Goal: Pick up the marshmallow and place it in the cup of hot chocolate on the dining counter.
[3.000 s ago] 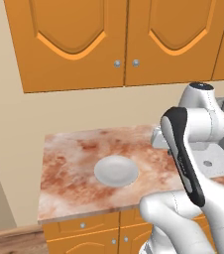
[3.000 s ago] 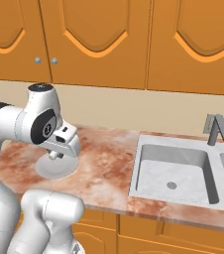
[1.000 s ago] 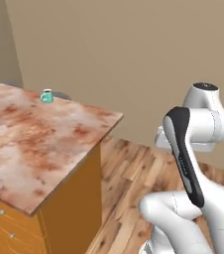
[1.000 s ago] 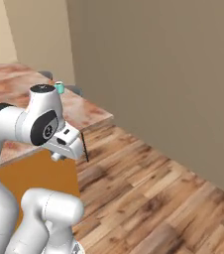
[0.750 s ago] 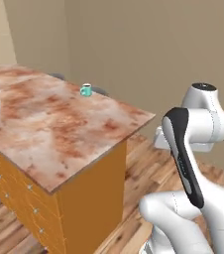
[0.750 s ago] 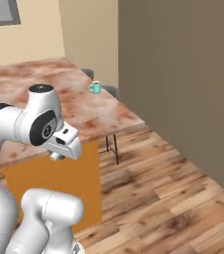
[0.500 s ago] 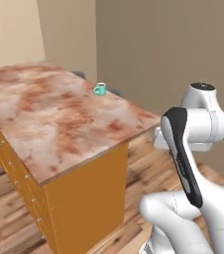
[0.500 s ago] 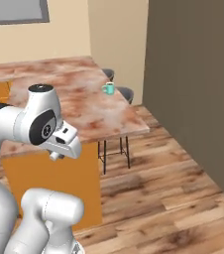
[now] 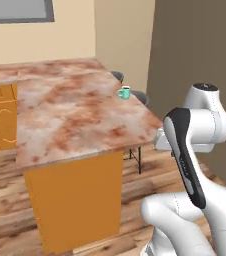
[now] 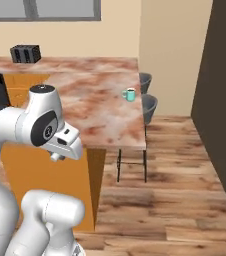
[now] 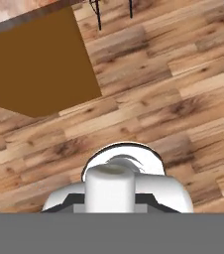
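In the left base view, the dining counter (image 9: 75, 117) extends from the left, its reddish-brown marbled top resting on a plain orange base. The cup of hot chocolate (image 9: 124, 92) stands upright on the top, close to the far right edge. Two grey stools (image 9: 137, 97) sit just beyond that edge, beside the cup. The white arm (image 9: 195, 145) rises folded at the lower right, well apart from the counter top. In the right base view, the dining counter (image 10: 105, 112) runs away from the camera, and the cup of hot chocolate (image 10: 130, 94) stands near its right edge, just beside the nearer of the grey stools (image 10: 148, 105). A dark toaster (image 10: 25, 53) sits on the far counter at the upper left, under a window. The arm's hand section (image 10: 65, 142) hangs in front of the orange base, pointing downward. In the hand view, the camera looks down on the wood plank floor (image 11: 173, 79), with the counter's orange base (image 11: 34, 67) at the upper left and dark stool legs at the top edge. The finger tips are closed on a white object at the bottom, so the gripper is clenched. The marshmallow is this white object, held between the finger tips.
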